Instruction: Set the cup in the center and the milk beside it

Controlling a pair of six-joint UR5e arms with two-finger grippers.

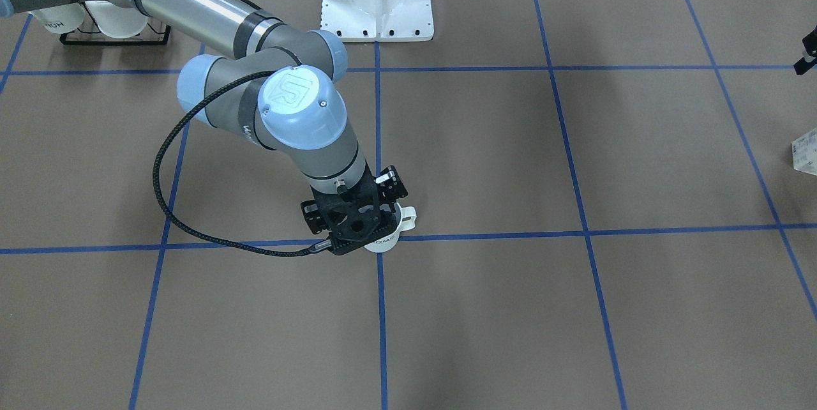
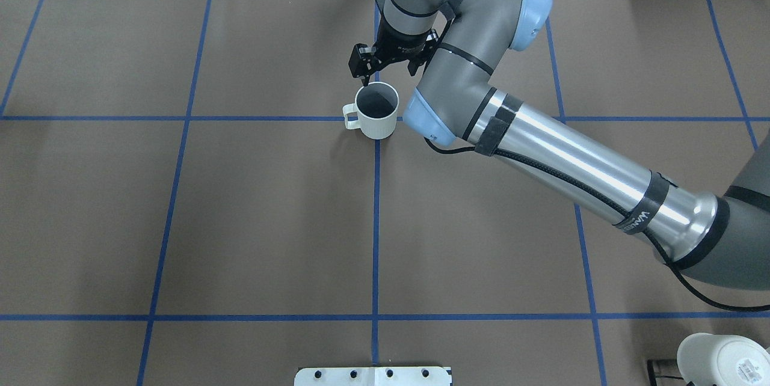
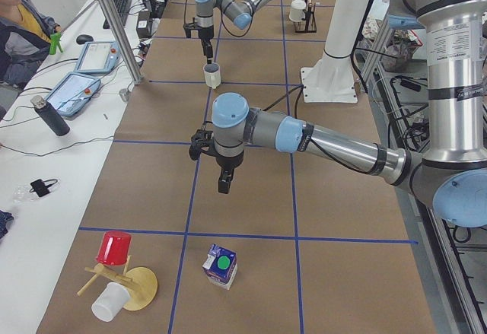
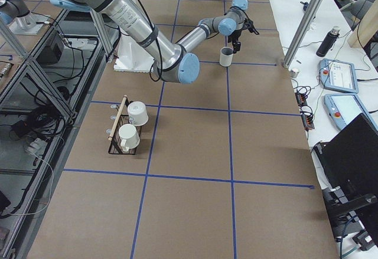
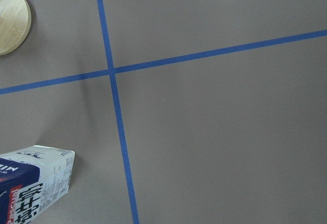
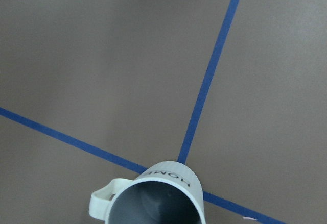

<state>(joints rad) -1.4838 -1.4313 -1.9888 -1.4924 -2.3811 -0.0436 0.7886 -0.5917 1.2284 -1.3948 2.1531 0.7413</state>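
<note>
**A:** Where is the cup?

**B:** The cup (image 2: 377,114) stands upright on the counter (image 2: 240,223), straight out in front of the white base plate (image 1: 376,1). It sits on the blue tape line (image 2: 376,223) that runs out from that plate, just where another line crosses it. Its handle points to the robot's left of the plate, and the "HOME" lettering faces away from the plate.

**A:** And the right end effector?

**B:** The right end effector (image 3: 206,52) hangs above the cup and points down. The wrist and its black mount cover the fingers from above, but they are spread.

**A:** The milk?

**B:** The milk (image 3: 220,266) stands upright with its green cap on top, well off to the robot's left of the base plate. The left end effector (image 3: 224,185) hangs in the air, pointing down, between the plate and the carton and apart from both. Only the side view shows it properly, and it is open.

**A:** Anything else?

**B:** Two more white mugs (image 4: 137,112) sit in a black wire rack (image 4: 112,148) to the robot's right of the plate.
</note>
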